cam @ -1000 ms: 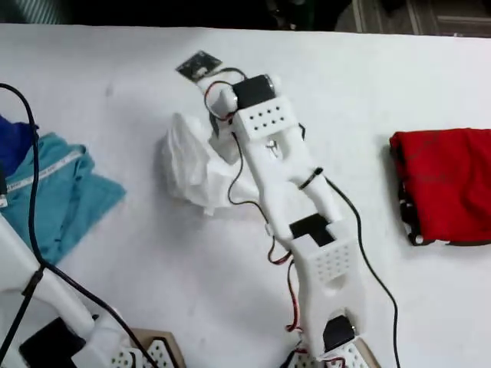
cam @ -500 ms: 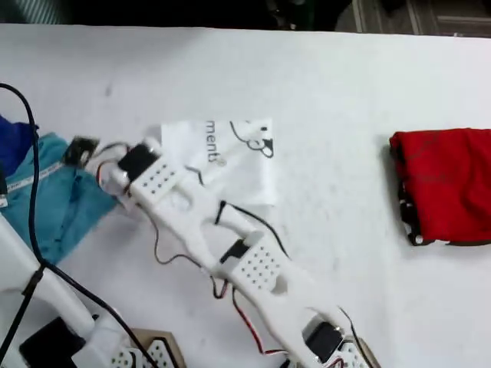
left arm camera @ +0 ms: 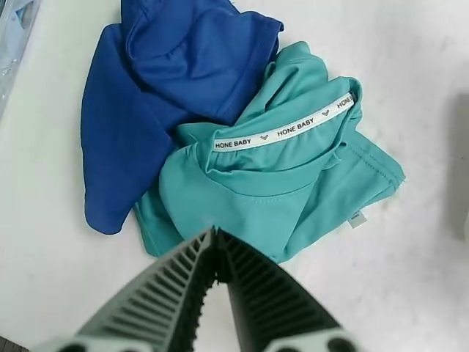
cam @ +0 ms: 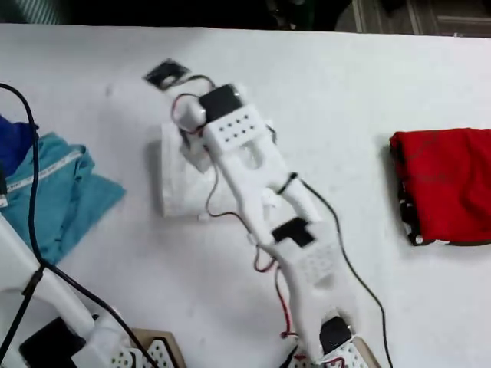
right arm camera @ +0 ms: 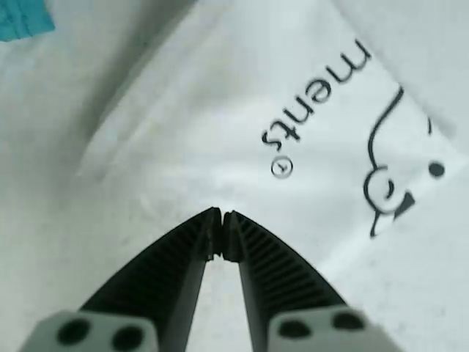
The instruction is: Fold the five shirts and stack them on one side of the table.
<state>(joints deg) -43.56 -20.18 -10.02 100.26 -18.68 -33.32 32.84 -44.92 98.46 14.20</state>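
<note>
A white shirt (cam: 178, 188) lies folded into a rough square left of the table's middle; its black print (right arm camera: 344, 95) faces my right wrist camera. My right gripper (right arm camera: 220, 218) is shut just above that cloth, with nothing visibly pinched. The right arm (cam: 257, 172) stretches from the front edge over the shirt's far end. A crumpled teal shirt (cam: 65, 192) (left arm camera: 278, 183) and a blue shirt (cam: 11, 142) (left arm camera: 161, 81) lie at the left edge. My left gripper (left arm camera: 217, 236) hangs shut over the teal shirt. A folded red shirt (cam: 443, 182) rests on a dark one (cam: 407, 218) at the right.
A black cable (cam: 31, 176) from the left arm's base (cam: 46, 307) loops over the teal shirt's side. Bare white table (cam: 345, 84) spans the back and lies between the white shirt and the red stack.
The right arm swung from the teal shirt's side back toward the middle, over the white shirt. The shirt, spread with its print showing half a second ago, still lies about as wide, with the print hidden from above by the arm.
</note>
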